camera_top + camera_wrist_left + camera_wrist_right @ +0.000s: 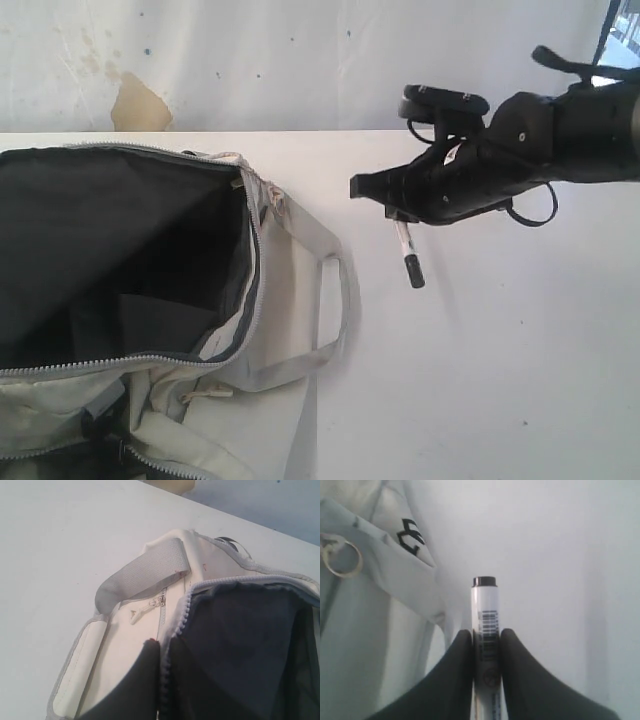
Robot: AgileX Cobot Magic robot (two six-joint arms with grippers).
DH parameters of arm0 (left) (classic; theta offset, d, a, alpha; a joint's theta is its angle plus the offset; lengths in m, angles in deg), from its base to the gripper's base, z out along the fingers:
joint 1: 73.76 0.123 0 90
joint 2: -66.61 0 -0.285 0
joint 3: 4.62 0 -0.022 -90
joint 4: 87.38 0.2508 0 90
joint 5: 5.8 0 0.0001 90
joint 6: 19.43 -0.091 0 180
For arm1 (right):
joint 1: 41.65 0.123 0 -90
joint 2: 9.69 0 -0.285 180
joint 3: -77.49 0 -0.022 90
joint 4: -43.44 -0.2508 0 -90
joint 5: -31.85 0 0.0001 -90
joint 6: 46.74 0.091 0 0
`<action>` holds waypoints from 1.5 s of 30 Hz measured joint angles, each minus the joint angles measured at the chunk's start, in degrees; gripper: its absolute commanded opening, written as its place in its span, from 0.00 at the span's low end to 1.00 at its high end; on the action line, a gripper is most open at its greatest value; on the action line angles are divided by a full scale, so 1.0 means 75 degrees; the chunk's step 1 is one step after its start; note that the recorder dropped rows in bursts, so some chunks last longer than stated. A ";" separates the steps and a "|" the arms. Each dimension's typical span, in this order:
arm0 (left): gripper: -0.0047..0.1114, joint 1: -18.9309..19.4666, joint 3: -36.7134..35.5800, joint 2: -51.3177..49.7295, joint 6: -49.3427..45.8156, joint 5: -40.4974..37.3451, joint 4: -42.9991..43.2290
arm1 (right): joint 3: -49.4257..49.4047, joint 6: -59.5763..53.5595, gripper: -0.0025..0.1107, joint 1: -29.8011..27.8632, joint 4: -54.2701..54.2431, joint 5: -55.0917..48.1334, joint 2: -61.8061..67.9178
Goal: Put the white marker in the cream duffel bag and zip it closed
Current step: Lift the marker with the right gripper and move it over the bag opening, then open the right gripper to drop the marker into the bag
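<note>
Right claw (396, 212) pinches marker (406, 252) by upper barrel, dark tip jutting past the fingers. Marker sits over table (520, 380), right of bag (300, 250), apart from it. Open bag mouth lies leftward. Left claw (159, 675) at bag rim, grip unclear.

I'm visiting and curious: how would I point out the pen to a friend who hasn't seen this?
Start at the cream duffel bag lying open on the white table. To its right in the exterior view is the black right end effector. The white marker is the slim pen pinched in it: white barrel, black tip, barcode print, unlike anything nearby.
</note>
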 measured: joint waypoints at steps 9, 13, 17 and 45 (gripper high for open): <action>0.04 0.0000 0.0000 0.0000 -0.0017 0.0000 0.0000 | 0.0000 0.0000 0.02 0.0655 -0.0985 0.0570 -0.0352; 0.04 0.0000 0.0000 0.0000 -0.0032 0.0000 0.0000 | 0.0018 0.0000 0.02 0.1171 -0.1124 0.0972 -0.0352; 0.04 0.0000 0.0000 0.0000 -0.0032 0.0000 0.0000 | 0.0286 0.0114 0.02 0.1561 -0.1525 0.1122 -0.0235; 0.04 0.0000 0.0000 0.0000 -0.0108 0.0000 0.0000 | 0.3273 0.0177 0.12 0.2570 -0.3117 -0.0572 0.2265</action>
